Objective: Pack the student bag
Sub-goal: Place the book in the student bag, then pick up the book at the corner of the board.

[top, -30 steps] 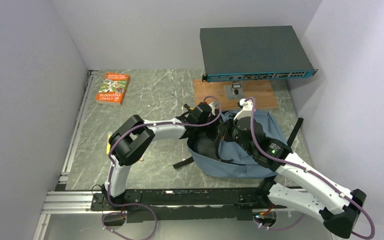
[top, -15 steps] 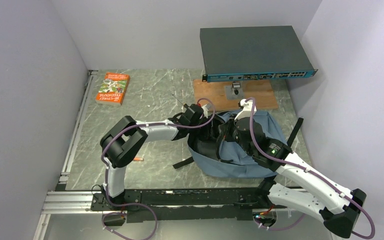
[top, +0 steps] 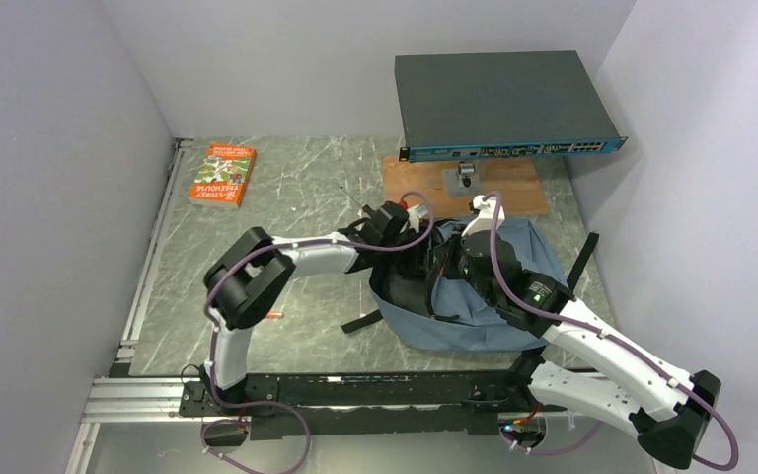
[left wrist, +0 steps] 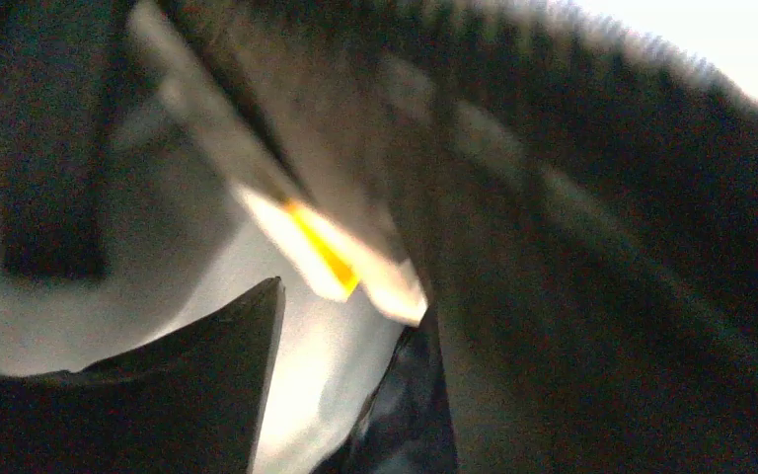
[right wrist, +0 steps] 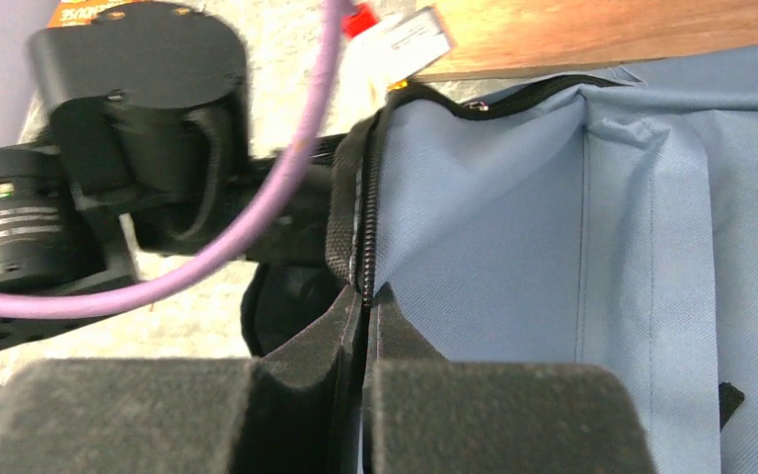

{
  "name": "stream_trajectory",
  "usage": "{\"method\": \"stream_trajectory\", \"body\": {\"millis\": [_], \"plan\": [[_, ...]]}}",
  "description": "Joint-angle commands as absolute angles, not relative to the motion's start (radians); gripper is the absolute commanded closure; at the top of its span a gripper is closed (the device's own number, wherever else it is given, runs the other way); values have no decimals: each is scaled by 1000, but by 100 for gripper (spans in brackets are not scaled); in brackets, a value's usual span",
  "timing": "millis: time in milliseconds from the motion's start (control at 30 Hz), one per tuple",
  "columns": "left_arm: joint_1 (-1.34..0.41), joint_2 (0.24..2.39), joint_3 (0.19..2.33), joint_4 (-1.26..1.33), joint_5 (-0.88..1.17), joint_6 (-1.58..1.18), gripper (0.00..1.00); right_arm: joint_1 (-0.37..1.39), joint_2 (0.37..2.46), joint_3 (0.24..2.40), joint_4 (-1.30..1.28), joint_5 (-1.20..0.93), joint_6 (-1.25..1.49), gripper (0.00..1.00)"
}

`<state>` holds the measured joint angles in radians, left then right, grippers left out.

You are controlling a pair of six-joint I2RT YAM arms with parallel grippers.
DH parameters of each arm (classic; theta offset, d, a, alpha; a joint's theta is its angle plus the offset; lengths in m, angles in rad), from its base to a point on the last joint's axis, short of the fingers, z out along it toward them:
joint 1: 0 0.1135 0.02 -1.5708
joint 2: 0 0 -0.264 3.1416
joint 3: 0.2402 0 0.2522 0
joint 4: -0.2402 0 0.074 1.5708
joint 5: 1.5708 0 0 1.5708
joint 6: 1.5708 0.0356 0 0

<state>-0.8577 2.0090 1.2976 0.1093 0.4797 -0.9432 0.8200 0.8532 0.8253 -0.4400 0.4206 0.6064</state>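
Top external, Ana: spotted the student bag [top: 459,328]?

Spotted, Ben. Slumped on the table [top: 296,197], right of centre, just beside the wooden board [top: 518,197] on its near side, mouth toward the left arm.

And the right fingers [right wrist: 286,385]?

Closed, pinching the black zipper trim [right wrist: 365,227] at the rim of the mouth, apparently to hold it up.

Left fingers [left wrist: 178,405]?

Down in the mouth, judging by the top view. Open, though cannot tell whether still moving (left wrist view dark and blurred, nothing clear but a white-and-yellow sliver).

Advice for the step?

Probably seating an item inside. Keep the rim lifted and taut on the right, with no slackening before the left comes clear. Let go low against the lining, then draw the left straight out along the opening, away from zipper teeth and straps.

Any writing?

"STOREY TREEHOUSE" on the orange book [top: 223,174], far left and well apart from the bag. Number ahead of it too small to read. White tag [right wrist: 405,35] at the top of the right wrist view: print unreadable. Port labels on the dark box [top: 503,99] above the board: too small as well.
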Motion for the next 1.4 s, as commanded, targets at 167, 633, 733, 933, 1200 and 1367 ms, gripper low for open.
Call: {"method": "stream_trajectory", "body": {"millis": [167, 633, 733, 933, 1200, 1367], "plan": [[-736, 1557, 1103, -170, 494, -587, 15, 813, 835, 795, -348, 415, 468, 100], [-209, 1049, 1037, -564, 432, -320, 0, 812, 869, 830, -383, 324, 354, 45], [-2, 1059, 1042, -563, 346, -404, 0, 812, 892, 854, -378, 289, 337, 36], [327, 1169, 951, -304, 342, -644, 0, 812, 927, 883, -359, 262, 302, 27], [423, 1474, 993, -54, 232, -833, 0, 812, 962, 873, -229, 174, 308, 25], [429, 1656, 1137, -36, 117, -764, 0, 812, 979, 867, -184, 126, 312, 25]]}}
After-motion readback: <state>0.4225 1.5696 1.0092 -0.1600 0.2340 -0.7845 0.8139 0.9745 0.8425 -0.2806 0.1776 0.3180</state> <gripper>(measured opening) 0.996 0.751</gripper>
